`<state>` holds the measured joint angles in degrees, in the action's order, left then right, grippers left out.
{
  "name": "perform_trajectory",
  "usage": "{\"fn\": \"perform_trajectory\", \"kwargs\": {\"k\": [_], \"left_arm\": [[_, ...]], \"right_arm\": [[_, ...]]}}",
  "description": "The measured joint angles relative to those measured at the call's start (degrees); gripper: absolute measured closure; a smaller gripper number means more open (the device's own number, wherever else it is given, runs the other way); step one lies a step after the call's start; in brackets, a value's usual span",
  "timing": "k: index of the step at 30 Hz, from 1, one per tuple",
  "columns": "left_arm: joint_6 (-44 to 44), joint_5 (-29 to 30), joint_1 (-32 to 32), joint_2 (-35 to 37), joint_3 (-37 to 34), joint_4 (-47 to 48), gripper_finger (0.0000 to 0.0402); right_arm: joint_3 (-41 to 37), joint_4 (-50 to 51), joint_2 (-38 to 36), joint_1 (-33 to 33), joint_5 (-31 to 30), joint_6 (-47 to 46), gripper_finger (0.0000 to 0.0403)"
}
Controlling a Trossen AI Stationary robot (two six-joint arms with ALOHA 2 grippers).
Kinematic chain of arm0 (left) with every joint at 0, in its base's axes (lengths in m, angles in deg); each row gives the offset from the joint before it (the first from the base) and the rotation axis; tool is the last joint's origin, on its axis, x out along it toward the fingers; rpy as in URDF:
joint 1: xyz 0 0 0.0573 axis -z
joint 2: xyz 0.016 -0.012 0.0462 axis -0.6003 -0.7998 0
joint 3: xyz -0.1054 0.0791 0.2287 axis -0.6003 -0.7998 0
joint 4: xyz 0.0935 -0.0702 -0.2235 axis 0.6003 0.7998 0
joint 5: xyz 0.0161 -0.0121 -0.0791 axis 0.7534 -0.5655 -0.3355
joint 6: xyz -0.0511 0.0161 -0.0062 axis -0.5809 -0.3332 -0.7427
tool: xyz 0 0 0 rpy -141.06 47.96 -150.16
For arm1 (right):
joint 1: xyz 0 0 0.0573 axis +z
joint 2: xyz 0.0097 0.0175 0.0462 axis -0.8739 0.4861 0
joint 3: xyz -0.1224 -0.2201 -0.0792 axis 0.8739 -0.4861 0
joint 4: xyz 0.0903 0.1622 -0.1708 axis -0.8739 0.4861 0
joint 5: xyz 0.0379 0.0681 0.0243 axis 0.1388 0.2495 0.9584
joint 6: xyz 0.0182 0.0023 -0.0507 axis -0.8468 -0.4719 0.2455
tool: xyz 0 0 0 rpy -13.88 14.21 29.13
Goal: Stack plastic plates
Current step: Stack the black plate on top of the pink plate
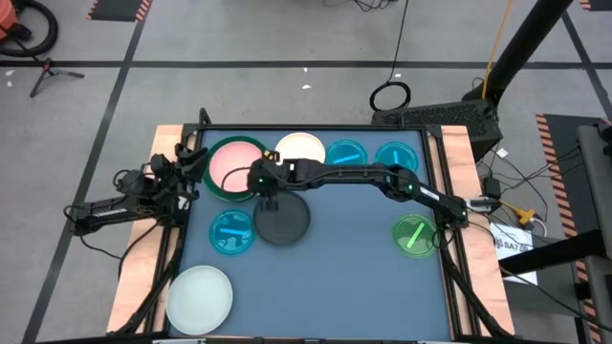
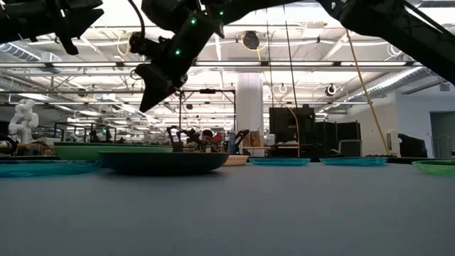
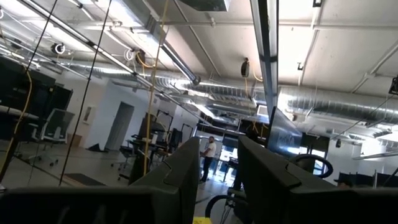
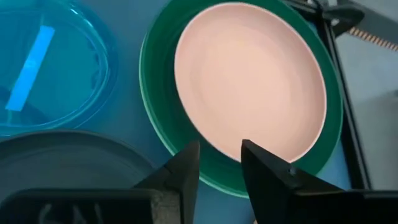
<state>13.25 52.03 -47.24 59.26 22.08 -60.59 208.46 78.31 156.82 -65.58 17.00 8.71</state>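
Observation:
A pink plate (image 4: 249, 74) lies inside a large dark green plate (image 4: 155, 124) at the table's far left (image 1: 234, 164). My right gripper (image 4: 221, 149) hangs open above the pink plate's near rim, clear of it in the low view (image 2: 151, 92). A dark grey plate (image 1: 281, 220) and a cyan plate (image 1: 231, 232) lie just nearer. My left gripper (image 3: 219, 149) is open, raised at the table's left edge (image 1: 187, 161) and pointing up into the room.
A cream plate (image 1: 299, 148) and two cyan plates (image 1: 346, 153), (image 1: 395, 156) line the far edge. At the right lies a bright green plate (image 1: 413, 235), and at the near left corner a large pale plate (image 1: 200, 296). The blue mat's (image 1: 335, 277) middle is bare.

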Motion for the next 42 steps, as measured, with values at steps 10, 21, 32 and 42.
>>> {"fn": "perform_trajectory", "kwargs": {"k": [10, 21, 32, 42], "left_arm": [[0.0, 0.0, 0.0, 0.0, 0.0, 0.6, 0.0286], [-0.3, 0.0, 0.0, 0.0, 0.0, 1.7, 0.0286], [-1.5, -0.1, 0.0, 0.0, 0.0, 2.1, 0.0286], [-3.5, -0.7, 0.0, 0.0, 0.0, 3.3, 0.0286]], "right_arm": [[0.0, 8.5, -2.2, 1.4, 0.3, -11.0, 0.0295], [0.0, 32.2, -4.1, 3.0, 10.5, -37.8, 0.0281], [-0.1, 38.5, -4.1, 5.8, -2.4, -41.5, 0.0242], [0.0, 38.6, -4.1, 7.1, -7.3, -36.9, 0.0238]]}}
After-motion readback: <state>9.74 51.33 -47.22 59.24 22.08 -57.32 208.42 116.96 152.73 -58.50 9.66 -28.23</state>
